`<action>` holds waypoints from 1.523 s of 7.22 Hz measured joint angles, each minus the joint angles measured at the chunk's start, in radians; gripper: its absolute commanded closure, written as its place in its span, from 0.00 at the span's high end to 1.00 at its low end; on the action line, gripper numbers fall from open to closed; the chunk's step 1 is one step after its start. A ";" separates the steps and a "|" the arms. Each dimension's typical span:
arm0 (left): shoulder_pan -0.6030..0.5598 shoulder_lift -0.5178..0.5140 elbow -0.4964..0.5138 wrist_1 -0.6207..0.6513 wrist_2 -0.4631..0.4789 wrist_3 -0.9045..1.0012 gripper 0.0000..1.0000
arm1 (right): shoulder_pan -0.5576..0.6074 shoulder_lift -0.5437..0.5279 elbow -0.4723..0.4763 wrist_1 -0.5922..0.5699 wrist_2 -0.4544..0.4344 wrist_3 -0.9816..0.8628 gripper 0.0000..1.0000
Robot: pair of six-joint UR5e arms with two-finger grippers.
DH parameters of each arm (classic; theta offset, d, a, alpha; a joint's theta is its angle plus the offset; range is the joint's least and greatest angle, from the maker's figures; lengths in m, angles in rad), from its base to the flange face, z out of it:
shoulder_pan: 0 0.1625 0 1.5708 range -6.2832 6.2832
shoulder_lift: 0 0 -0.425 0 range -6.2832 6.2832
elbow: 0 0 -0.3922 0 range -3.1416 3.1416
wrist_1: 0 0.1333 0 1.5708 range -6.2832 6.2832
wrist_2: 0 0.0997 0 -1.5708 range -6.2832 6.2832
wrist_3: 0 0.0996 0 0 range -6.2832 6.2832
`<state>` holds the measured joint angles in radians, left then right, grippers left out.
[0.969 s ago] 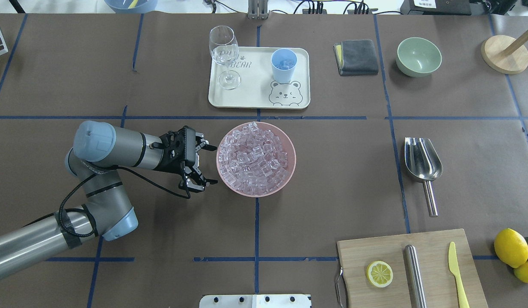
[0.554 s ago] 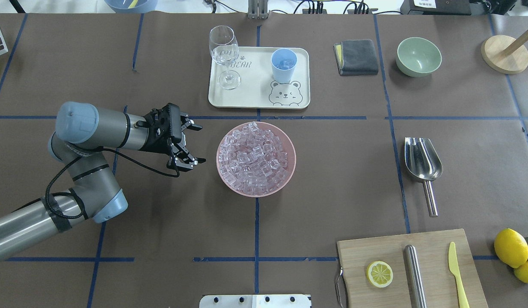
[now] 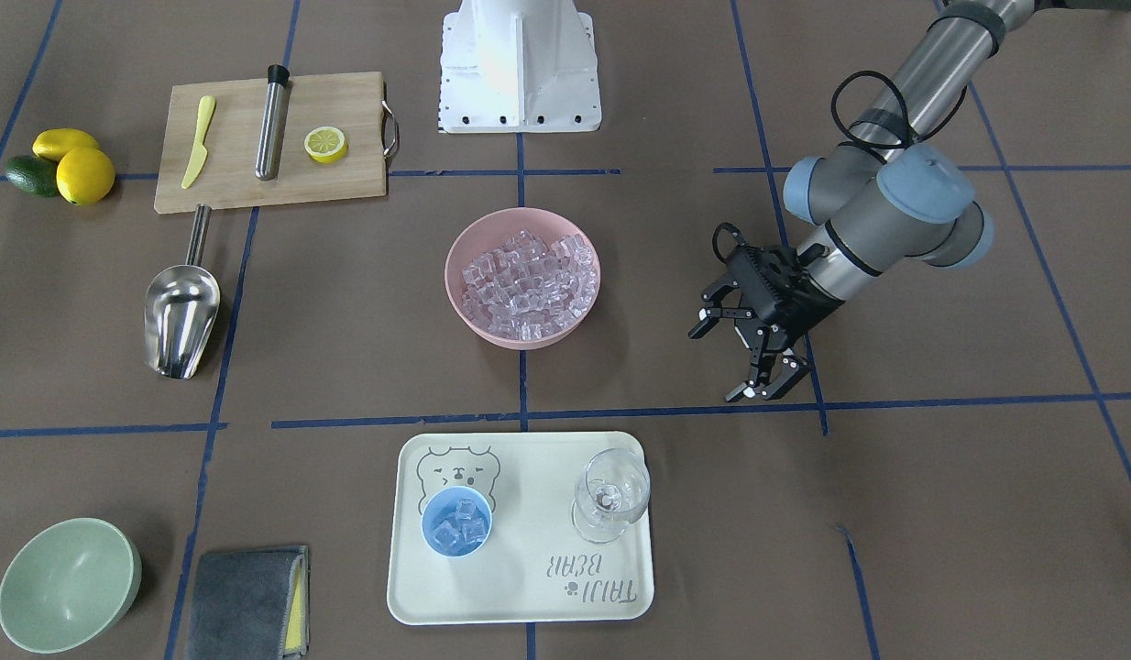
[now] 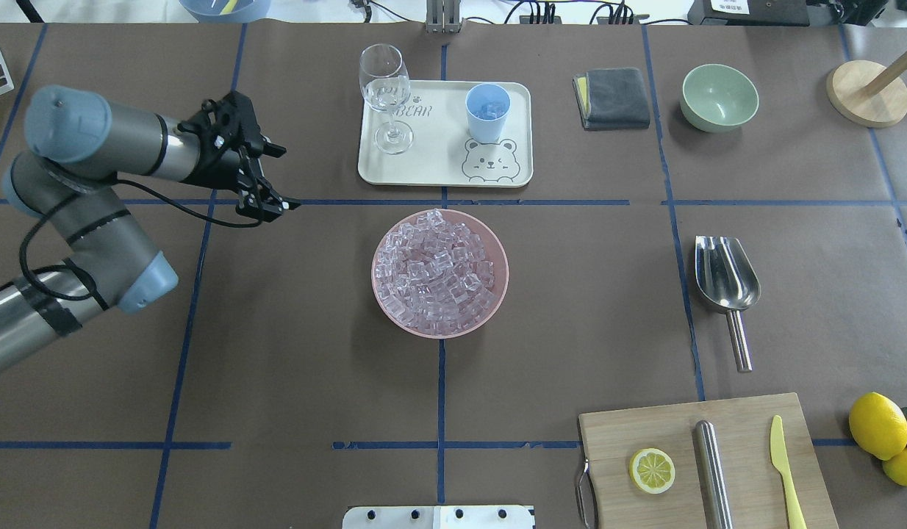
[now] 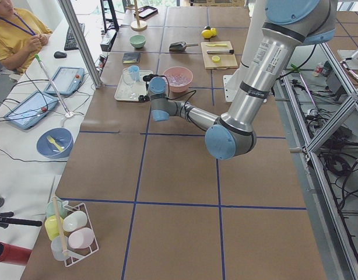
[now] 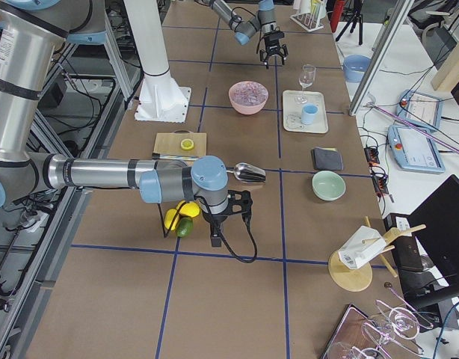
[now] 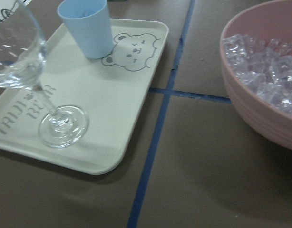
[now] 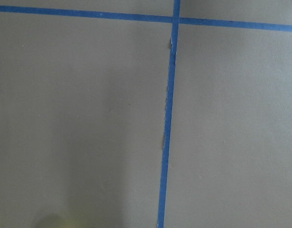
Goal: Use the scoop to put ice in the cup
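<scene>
The ice (image 4: 439, 268) fills a pink bowl (image 4: 497, 250) at the table's middle. The light-blue cup (image 4: 487, 112) stands on a cream tray (image 4: 424, 169) and holds a few cubes (image 3: 457, 532). The steel scoop (image 4: 725, 275) lies alone on the table at the right, with no gripper near it. My left gripper (image 4: 286, 180) is open and empty, hovering left of the tray and bowl. Its wrist view shows the cup (image 7: 86, 26) and the bowl (image 7: 260, 118). My right gripper (image 6: 228, 213) shows only in the exterior right view, near the lemons; it is open.
A wine glass (image 4: 385, 95) stands on the tray next to the cup. A grey cloth (image 4: 611, 98) and a green bowl (image 4: 719, 97) sit far right. A cutting board (image 4: 644, 433) holds a lemon half, a steel cylinder and a yellow knife. Lemons (image 4: 877, 426) lie beside it.
My left arm has drawn back from the pink bowl's left edge, moving left and toward the far side of the table. Its gripper stays open and empty.
</scene>
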<state>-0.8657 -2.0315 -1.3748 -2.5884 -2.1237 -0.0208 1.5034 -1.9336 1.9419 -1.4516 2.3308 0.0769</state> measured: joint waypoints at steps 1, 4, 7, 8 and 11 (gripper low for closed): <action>-0.071 0.001 -0.004 0.099 -0.040 0.024 1.00 | 0.002 0.001 0.001 0.000 -0.001 0.000 1.00; -0.286 0.021 -0.038 0.380 -0.076 0.234 1.00 | 0.023 0.012 0.001 0.000 -0.001 0.000 1.00; -0.564 0.068 -0.066 0.684 -0.164 0.289 1.00 | 0.026 0.014 -0.001 0.002 0.004 0.000 1.00; -0.626 0.096 -0.059 0.736 -0.171 0.291 1.00 | 0.026 0.019 -0.004 0.001 0.012 0.000 1.00; -0.686 0.148 -0.051 0.935 -0.206 0.286 1.00 | 0.027 0.051 -0.009 -0.071 0.047 0.013 1.00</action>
<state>-1.5518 -1.8834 -1.4258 -1.6537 -2.3299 0.2650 1.5306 -1.8829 1.9328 -1.5229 2.3782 0.0903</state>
